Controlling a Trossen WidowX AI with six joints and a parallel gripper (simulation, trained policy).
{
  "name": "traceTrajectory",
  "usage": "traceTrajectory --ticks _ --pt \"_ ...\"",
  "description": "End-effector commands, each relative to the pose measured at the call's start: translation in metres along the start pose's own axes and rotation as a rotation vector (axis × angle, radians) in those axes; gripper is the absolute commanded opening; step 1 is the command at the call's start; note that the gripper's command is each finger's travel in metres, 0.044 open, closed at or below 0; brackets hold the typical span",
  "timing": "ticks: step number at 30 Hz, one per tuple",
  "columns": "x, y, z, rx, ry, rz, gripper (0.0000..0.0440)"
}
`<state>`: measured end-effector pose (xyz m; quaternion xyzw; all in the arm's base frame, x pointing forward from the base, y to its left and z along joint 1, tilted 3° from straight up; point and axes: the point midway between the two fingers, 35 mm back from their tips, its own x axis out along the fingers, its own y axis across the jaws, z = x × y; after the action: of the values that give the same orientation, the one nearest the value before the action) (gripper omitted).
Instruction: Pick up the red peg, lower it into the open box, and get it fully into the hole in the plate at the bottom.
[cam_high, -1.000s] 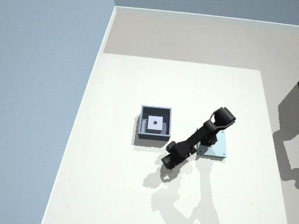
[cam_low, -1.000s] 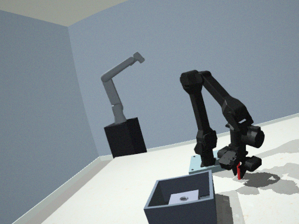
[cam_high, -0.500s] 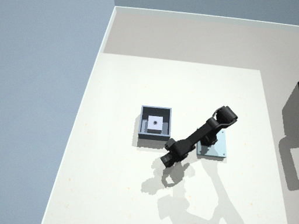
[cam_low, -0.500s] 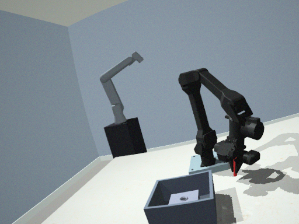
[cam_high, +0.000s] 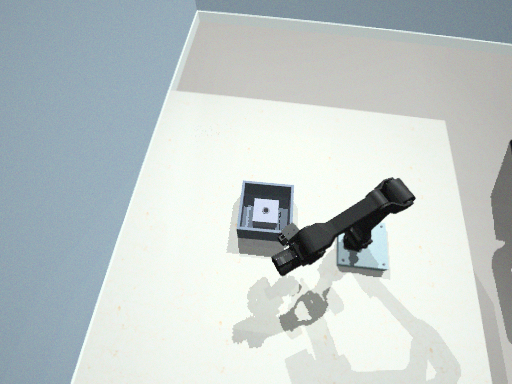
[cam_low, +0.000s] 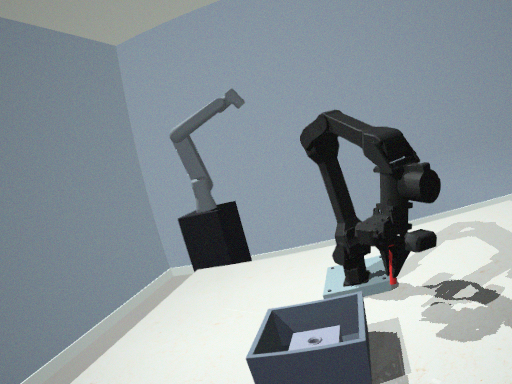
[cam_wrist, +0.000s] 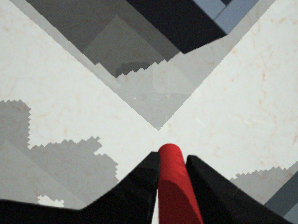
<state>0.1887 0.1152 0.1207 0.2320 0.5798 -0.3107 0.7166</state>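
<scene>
The red peg (cam_low: 390, 267) (cam_wrist: 177, 195) is nearly upright between the two black fingers. My gripper (cam_low: 393, 272) (cam_wrist: 172, 161) is shut on it, and the peg's end shows just past the fingertips in the wrist view. The peg seems a little above the table, beside the arm's base. In the top view the arm hides the fingers and the peg. The open dark blue-grey box (cam_high: 291, 202) (cam_low: 315, 367) (cam_wrist: 165, 25) stands to one side of the gripper. At its bottom lies the pale plate (cam_high: 259, 218) (cam_low: 327, 334) with a round, empty hole.
The arm stands on a light blue base plate (cam_high: 375, 257) (cam_low: 334, 285) close to the gripper. The box's raised walls stand between the gripper's side and the pale plate. A grey arm (cam_low: 192, 155) on a black block (cam_low: 215, 237) is far in the background.
</scene>
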Motion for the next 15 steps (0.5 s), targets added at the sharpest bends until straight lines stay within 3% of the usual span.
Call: traceTrajectory --ticks 1,15 --pt "-0.009 0.001 0.013 0.04 -0.026 0.014 0.0" --pt "-0.017 0.009 0.082 0.215 -0.122 0.051 0.0"
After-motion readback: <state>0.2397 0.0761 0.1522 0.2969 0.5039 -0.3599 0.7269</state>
